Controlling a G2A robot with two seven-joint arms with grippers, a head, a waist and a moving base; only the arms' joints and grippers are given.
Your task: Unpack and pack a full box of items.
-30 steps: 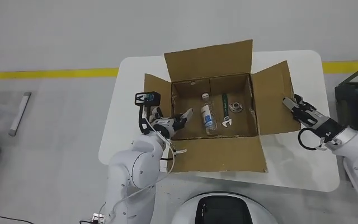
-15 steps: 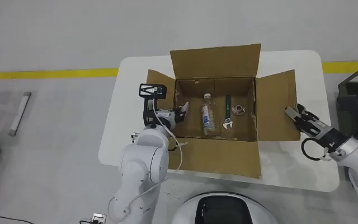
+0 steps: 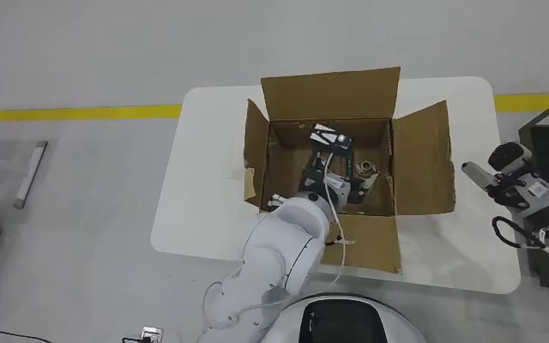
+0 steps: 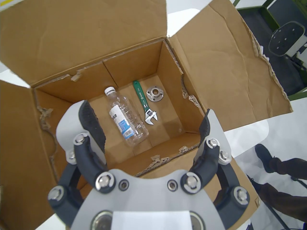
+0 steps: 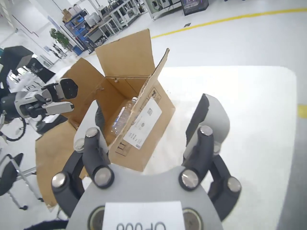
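Plastic bottle (image 4: 127,120) lies in box (image 4: 96,37), below spread left fingers (image 4: 92,123).

from the right wrist view the bottle (image 5: 123,114) lies partly hidden behind 1 raised flap (image 5: 153,80) of the box (image 5: 158,132), and the print on the box's label (image 5: 141,123) is too small to read. in the top view the left arm (image 3: 292,240) covers the bottle and much of the wrench (image 4: 144,105) (only the flange (image 3: 367,165) peeks out beside it). the right arm (image 3: 515,182) is cut off by the picture's edge.
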